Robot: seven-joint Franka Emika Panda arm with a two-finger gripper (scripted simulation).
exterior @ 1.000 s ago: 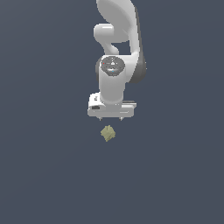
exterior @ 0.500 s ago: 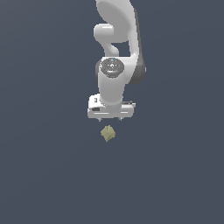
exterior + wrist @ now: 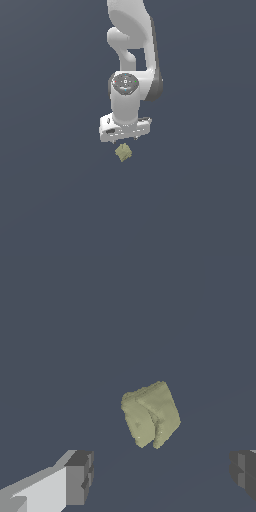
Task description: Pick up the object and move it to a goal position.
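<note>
Wrist view shows the block lying free on the dark floor, with 1 dark fingertip on one side and the other at the frame's far edge, both well apart from it. The gripper stands wide open and holds nothing; neither pad touches the block. The block sits roughly between the 2 fingers' line but offset from it, not yet between the pads, and turned at an angle to them rather than square.

From the exterior view, the arm hangs straight down with the gripper just above the block, which rests a little below the hand and slightly toward the exterior view's left of its centre. How much height is left between the fingertips and the block is hard to tell from this angle.

As I judge it, the task is at an early stage: the approach is nearly made, but the grasp, the lift and the carry to the goal are all left. No goal marker shows in either view, so where the block must go cannot be told. The next move likely calls for a small centring correction, a descent until the pads flank the block, then a close.
</note>
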